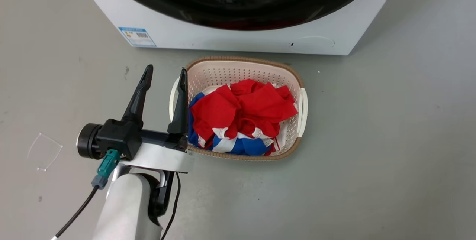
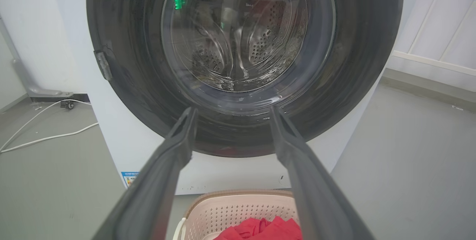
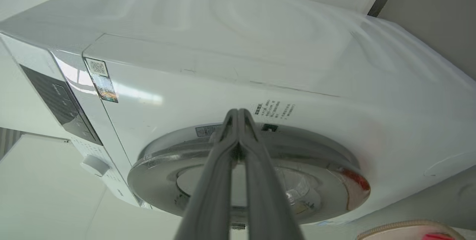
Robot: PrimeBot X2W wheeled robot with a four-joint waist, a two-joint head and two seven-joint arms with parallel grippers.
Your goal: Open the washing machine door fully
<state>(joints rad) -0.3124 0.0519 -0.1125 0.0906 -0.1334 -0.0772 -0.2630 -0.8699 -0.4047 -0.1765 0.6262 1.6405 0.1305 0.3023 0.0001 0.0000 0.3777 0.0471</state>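
Right wrist view: the right hand [image 3: 238,113] (fingers pressed together) points toward the rim of the washing machine door [image 3: 327,165], nearer than the wide-spread left hand [image 2: 232,109].

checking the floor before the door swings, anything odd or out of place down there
A clear flat scrap lies loose on the floor, left of the left gripper; what it is, I cannot tell. Also, white cables trail beside the machine.
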